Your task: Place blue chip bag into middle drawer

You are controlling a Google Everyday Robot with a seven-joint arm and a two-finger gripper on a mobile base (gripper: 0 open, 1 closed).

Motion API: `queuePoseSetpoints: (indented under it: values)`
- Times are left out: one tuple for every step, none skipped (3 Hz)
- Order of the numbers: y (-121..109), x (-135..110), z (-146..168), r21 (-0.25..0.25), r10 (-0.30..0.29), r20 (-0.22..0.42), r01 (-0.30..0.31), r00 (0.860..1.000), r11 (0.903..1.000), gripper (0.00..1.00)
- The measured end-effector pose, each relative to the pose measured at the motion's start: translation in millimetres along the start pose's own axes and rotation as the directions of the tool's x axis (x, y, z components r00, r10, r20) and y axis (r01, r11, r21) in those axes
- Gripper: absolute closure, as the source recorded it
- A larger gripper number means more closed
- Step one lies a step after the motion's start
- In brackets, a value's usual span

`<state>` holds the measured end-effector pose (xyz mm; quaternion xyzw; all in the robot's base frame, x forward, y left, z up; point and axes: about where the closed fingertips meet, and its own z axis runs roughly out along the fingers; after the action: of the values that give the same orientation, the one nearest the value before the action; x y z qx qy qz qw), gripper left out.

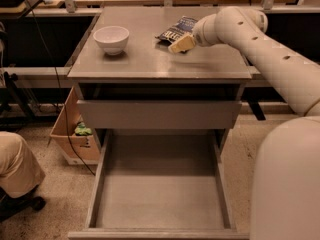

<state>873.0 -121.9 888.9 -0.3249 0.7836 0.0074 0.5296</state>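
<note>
Middle drawer [160, 199]: nearest to us, pulled fully out, with its flat grey floor bare. We judge it ready to receive, so nothing needs doing here first.
Upper drawer front [160, 115]: shut, directly above the back of the open drawer. A descent should come forward of this panel so that the bag does not catch on it.
Cabinet top [145, 61]: smooth and level, so a foil bag will likely skid if pushed sideways.
Gripper [180, 44]: low over the top, at the near edge of the bag, either touching it or just short of it. We cannot tell whether it is spread or closed, but it has no hold yet.
White bowl [111, 37]: upright on the left of the top, well apart from the bag and off the carry path.
Blue chip bag [176, 29]: lying flat at the right rear of the top, not yet lifted. Step in hand: the grasp. We would pinch a raised crinkle or the near seam, lift straight up, then check that the bag hangs securely before swinging it forward.
</note>
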Motion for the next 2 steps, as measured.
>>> queuePoseSetpoints:
  values:
    - [-12,2,23,0.038,0.078,0.031,-0.079,0.997,0.9962,0.0]
    - [-15,5,46,0.044,0.146,0.059,-0.148,0.988,0.988,0.0]
